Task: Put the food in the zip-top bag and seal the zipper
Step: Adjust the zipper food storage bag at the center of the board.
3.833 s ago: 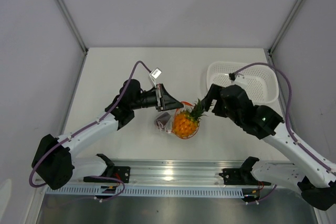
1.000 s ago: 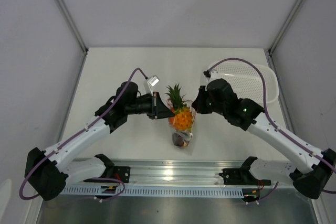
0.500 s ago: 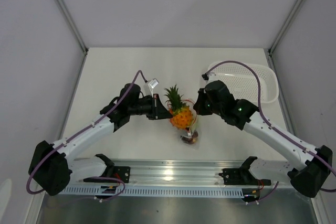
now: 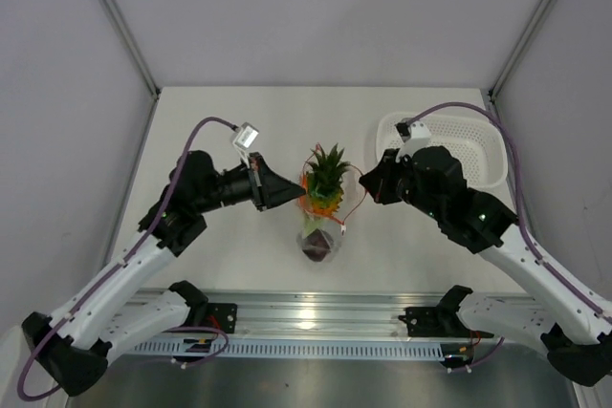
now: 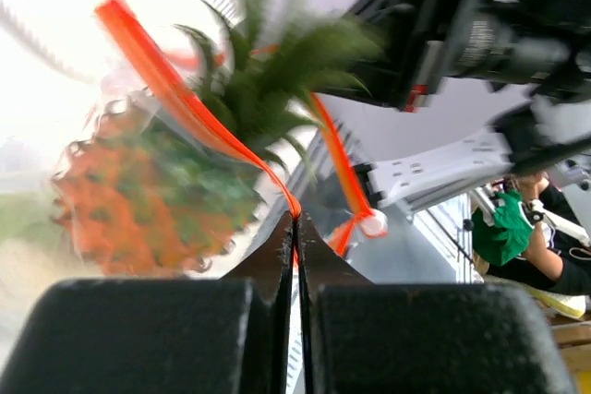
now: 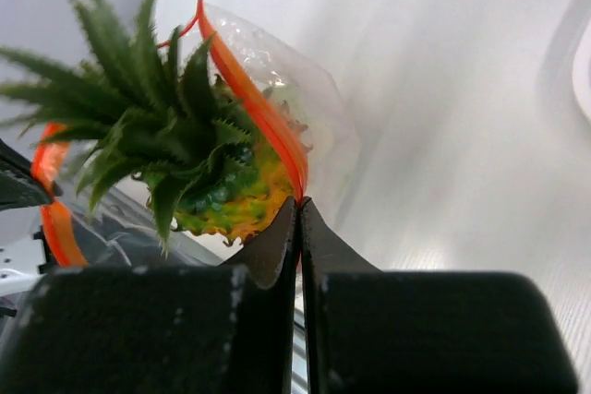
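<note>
**Bag lifted by both grippers, food inside, zipper not yet sealed**

Zip-top bag (image 4: 320, 226) hangs between the two grippers, held up off the table (image 4: 210, 131) by its mouth. Pineapple (image 4: 324, 193) sits upright inside, green crown (image 6: 152, 126) sticking out above the zipper (image 6: 263, 117). Dark red-purple fruit (image 4: 316, 245) lies at the bag bottom, below the pineapple. White/pale-green piece: can't make out for sure.

Step, as judged: loading looks done or nearly; bag being held open/upright to settle the contents. Sealing still to do. The crown pokes through the mouth, so next move likely calls for getting the pineapple lower or tipped so the two strip sides can meet, then pinching along the zipper end to end.

Left gripper (image 5: 296, 228): fingers fully closed, pinching the red-orange strip right at the tips; bag and pineapple hang just beyond the fingertips. Right gripper (image 6: 300, 214): also clamped tight, strip caught at the tips on the opposite side of the mouth; crown just past the fingers.

White perforated basket (image 4: 473, 145) sits behind the right gripper, apart from the bag.
</note>
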